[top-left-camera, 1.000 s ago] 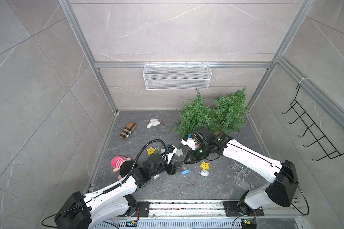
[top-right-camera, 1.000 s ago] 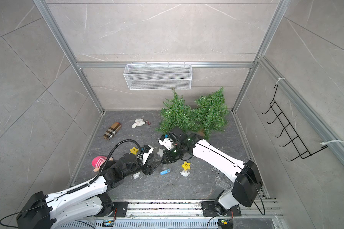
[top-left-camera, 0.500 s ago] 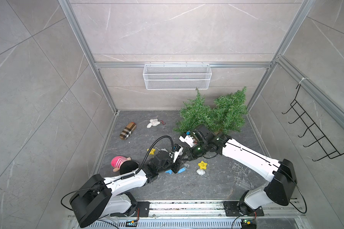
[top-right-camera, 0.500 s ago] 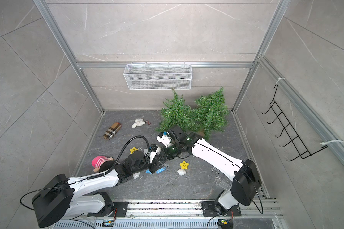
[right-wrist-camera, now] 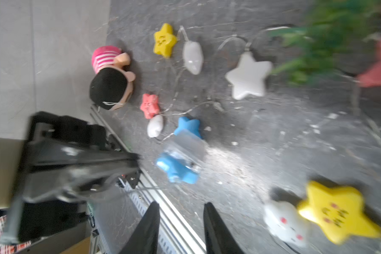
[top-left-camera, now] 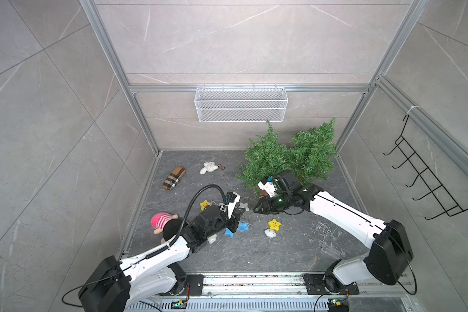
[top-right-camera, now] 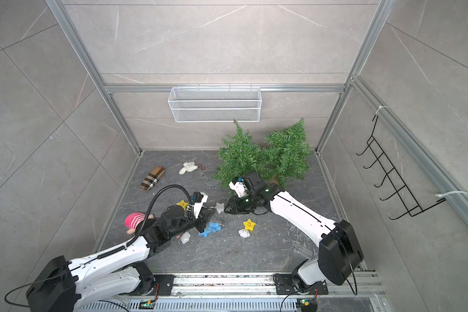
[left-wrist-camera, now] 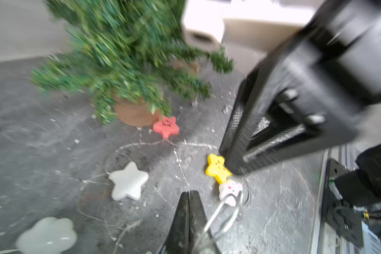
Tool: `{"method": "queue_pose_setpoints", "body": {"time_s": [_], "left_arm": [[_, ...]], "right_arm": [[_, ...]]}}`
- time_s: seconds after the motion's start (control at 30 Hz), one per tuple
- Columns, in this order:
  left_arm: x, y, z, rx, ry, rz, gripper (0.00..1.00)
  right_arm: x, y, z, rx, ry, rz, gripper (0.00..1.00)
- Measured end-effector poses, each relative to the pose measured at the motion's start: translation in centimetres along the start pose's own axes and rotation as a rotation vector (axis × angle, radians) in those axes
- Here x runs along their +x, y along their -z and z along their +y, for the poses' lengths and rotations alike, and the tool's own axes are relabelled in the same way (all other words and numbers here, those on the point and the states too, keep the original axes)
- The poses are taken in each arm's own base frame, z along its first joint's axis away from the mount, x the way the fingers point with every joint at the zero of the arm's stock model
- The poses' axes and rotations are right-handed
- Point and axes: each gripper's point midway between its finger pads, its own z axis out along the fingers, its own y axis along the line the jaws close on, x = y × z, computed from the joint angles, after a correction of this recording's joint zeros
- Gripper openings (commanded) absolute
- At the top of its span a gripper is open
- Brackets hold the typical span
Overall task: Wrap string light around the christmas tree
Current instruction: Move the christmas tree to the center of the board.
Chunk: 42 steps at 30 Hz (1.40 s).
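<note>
- The left end effector (left-wrist-camera: 189,194), wide open a second ago, is now closed, with the clear-wire string light (left-wrist-camera: 221,216) looping out right beside its tips.
- The right end effector (right-wrist-camera: 180,206), shut a second ago, now has its fingers apart.
- The blue plastic star lamps (top-left-camera: 243,227) now lie nearer the left end effector than before.

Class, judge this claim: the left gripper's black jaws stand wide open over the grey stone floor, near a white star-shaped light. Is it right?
Not right: the left gripper is shut, black jaws pressed together, as the left wrist view shows. It is over the grey stone floor, near the white star-shaped light.
</note>
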Motion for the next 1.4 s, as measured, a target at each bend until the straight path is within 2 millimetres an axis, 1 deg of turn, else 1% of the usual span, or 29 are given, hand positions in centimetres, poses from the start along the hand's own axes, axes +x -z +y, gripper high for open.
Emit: {"method": "queue_pose_setpoints", "body": {"time_s": [0.03, 0.07, 0.1, 0.13, 0.2, 0.23, 0.33, 0.47, 0.63, 0.73, 0.83, 0.9, 1.1, 1.2, 1.4], "left_arm": [[-0.3, 0.4, 0.1, -0.003, 0.000, -0.005, 0.00], [-0.6, 0.6, 0.0, -0.002, -0.001, -0.006, 0.00], [-0.7, 0.8, -0.1, 0.001, -0.003, -0.002, 0.00], [-0.9, 1.0, -0.2, 0.004, -0.007, 0.000, 0.00], [-1.1, 1.4, -0.4, 0.008, -0.013, 0.005, 0.00], [-1.1, 1.8, -0.4, 0.006, -0.017, 0.006, 0.00], [-1.2, 2.5, -0.1, -0.011, -0.021, 0.009, 0.00], [-0.8, 2.8, 0.5, -0.035, -0.017, 0.025, 0.00], [-0.4, 2.7, 0.8, -0.044, -0.012, 0.044, 0.00], [-0.1, 2.7, 0.8, -0.047, -0.010, 0.055, 0.00], [0.1, 2.7, 0.9, -0.050, -0.011, 0.062, 0.00], [0.1, 2.7, 0.9, -0.050, -0.012, 0.064, 0.00], [0.1, 2.7, 1.1, -0.058, -0.013, 0.065, 0.00], [-0.1, 2.9, 1.1, -0.065, -0.019, 0.065, 0.00], [-0.5, 3.0, 1.2, -0.074, -0.024, 0.060, 0.00]], "right_arm": [[-0.2, 0.3, -1.8, 0.049, -0.037, -0.031, 0.06], [-0.4, 0.6, -3.6, 0.101, -0.075, -0.060, 0.02], [-0.7, 0.9, -5.7, 0.164, -0.117, -0.092, 0.00], [-1.0, 1.1, -7.7, 0.234, -0.149, -0.127, 0.00], [-1.7, 1.6, -10.5, 0.343, -0.185, -0.187, 0.00], [-2.3, 1.8, -11.4, 0.386, -0.192, -0.216, 0.00], [-4.4, 1.8, -13.4, 0.478, -0.192, -0.311, 0.00], [-7.0, 1.5, -15.4, 0.558, -0.180, -0.423, 0.00], [-9.7, 0.9, -16.9, 0.611, -0.166, -0.536, 0.00], [-11.5, 0.3, -17.2, 0.598, -0.132, -0.587, 0.01], [-13.4, -1.5, -17.5, 0.573, -0.100, -0.586, 0.02], [-14.6, -3.1, -17.5, 0.540, -0.081, -0.582, 0.02], [-15.4, -6.2, -17.1, 0.430, -0.054, -0.557, 0.03], [-15.7, -7.3, -16.5, 0.374, -0.041, -0.543, 0.03], [-15.4, -8.9, -15.6, 0.315, -0.020, -0.500, 0.04]]}}
